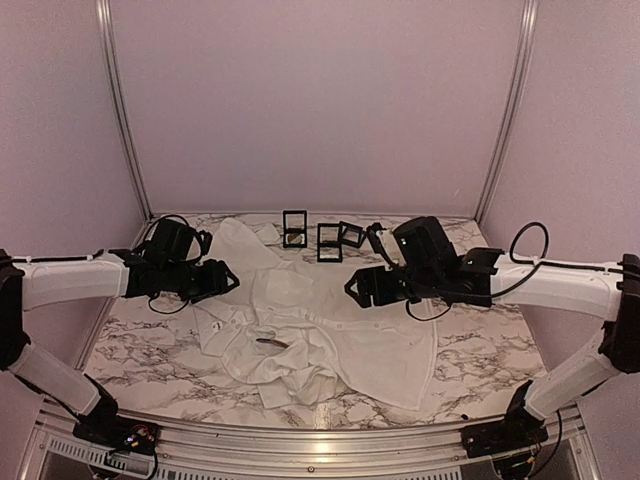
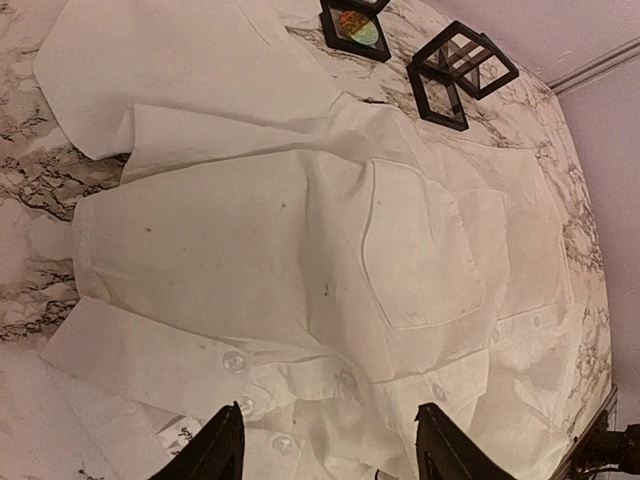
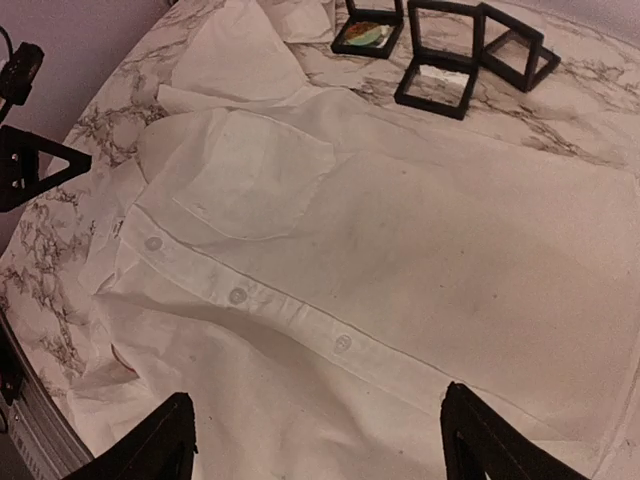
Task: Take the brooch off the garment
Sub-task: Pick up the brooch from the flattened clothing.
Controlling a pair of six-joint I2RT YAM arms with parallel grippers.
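Aluminium rail [image 1: 300,442], marbled tabletop [image 1: 490,345], rumpled garment [image 1: 340,335], seemingly pinkish walls [image 1: 320,100]

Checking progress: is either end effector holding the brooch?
No, the brooch lies on the shirt with nothing gripping it.

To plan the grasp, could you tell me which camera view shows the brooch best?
The top external view: the brooch shows as a small dark shape on the white shirt. Each wrist view shows only a sliver of it.
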